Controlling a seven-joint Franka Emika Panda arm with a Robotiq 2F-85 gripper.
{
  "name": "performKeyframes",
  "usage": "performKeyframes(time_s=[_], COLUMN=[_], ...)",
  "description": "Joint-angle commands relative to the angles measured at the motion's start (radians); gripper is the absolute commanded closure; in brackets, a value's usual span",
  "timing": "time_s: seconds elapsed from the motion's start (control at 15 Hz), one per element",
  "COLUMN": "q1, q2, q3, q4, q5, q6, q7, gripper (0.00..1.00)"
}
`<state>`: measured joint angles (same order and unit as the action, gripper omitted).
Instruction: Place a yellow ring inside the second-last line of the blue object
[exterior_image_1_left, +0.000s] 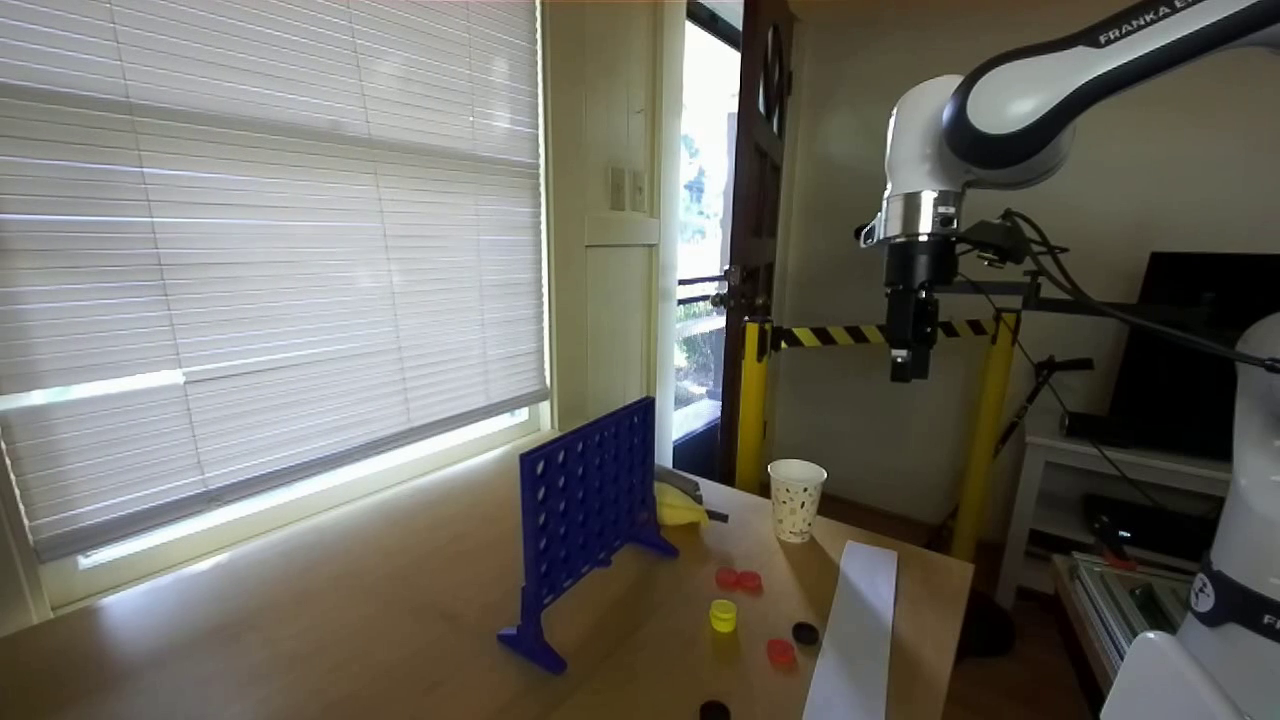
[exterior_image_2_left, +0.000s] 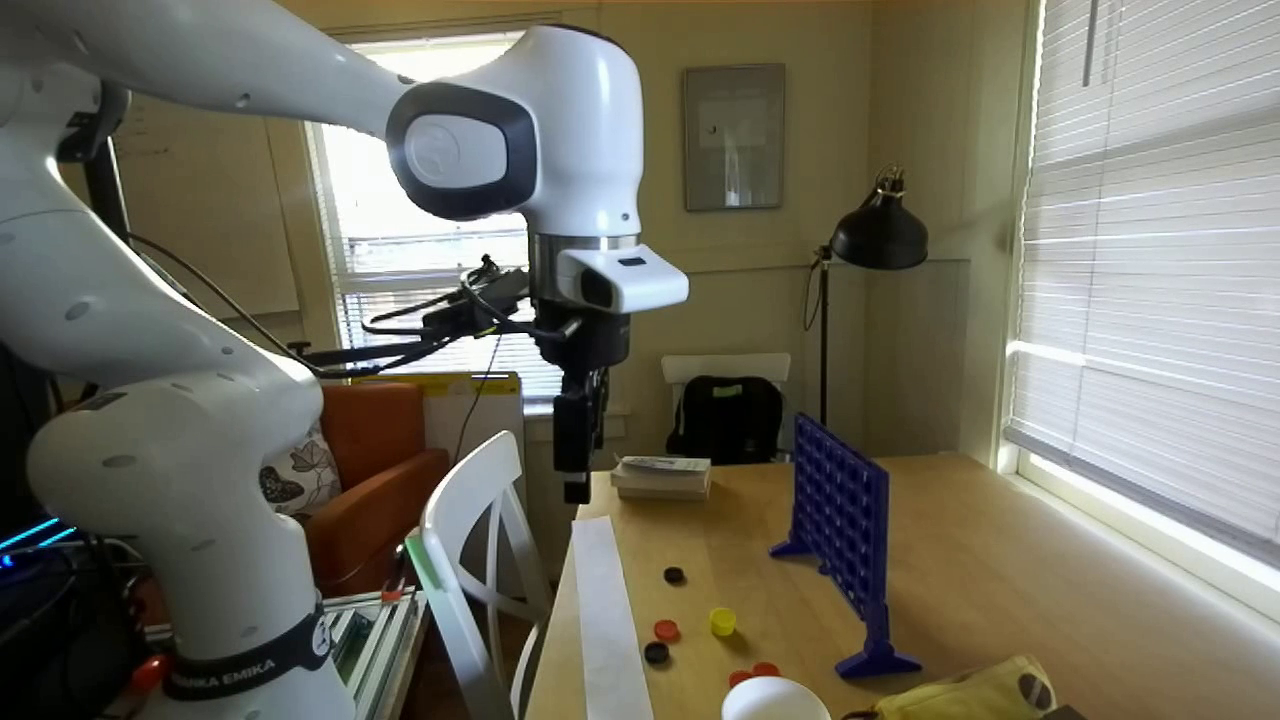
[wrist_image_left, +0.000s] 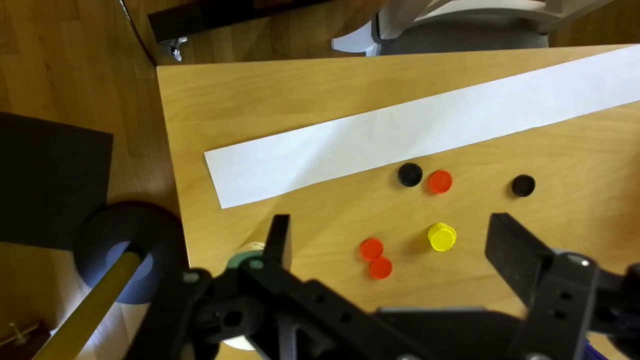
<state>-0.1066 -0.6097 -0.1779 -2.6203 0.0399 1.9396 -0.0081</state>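
Observation:
The yellow ring (exterior_image_1_left: 723, 616) stands on the wooden table as a short round stack, taller than the loose discs around it. It also shows in an exterior view (exterior_image_2_left: 722, 622) and in the wrist view (wrist_image_left: 442, 237). The blue object (exterior_image_1_left: 590, 432), an upright grid board with rows of round holes, stands on two feet on the window side of the yellow ring. It also shows in an exterior view (exterior_image_2_left: 845, 500). My gripper (wrist_image_left: 390, 220) is open and empty, high above the table; the yellow ring appears between its fingers in the wrist view, well below them.
Red discs (wrist_image_left: 371, 249) and black discs (wrist_image_left: 410, 174) lie around the yellow ring. A white cup (exterior_image_1_left: 797, 500) stands near the table's end, beside a yellow bag-like item (exterior_image_1_left: 680, 505) by the board. A white paper strip (wrist_image_left: 400, 130) runs along the edge. A white chair (exterior_image_2_left: 480, 560) stands beside the table.

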Motion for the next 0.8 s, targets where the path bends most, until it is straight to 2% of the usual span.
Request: performKeyframes(time_s=[0.0,0.07,0.13,0.4,0.73], q1=[0.014,0.029,0.033,0.072,0.123], q2=[0.060,0.083,0.106,0.213,0.354], q3=[0.042,0.049,0.074,0.126,0.158], q4=[-0.005,-0.008,-0.022,-0.036,-0.031], q5=[0.016,0.045,0.037,0.043,0.105], q6=[0.083,0.130,0.215,0.433,0.576], q7=[-0.007,0.003,0.021,0.043,0.078], gripper=[0.00,0.00,0.00,0.00,0.00])
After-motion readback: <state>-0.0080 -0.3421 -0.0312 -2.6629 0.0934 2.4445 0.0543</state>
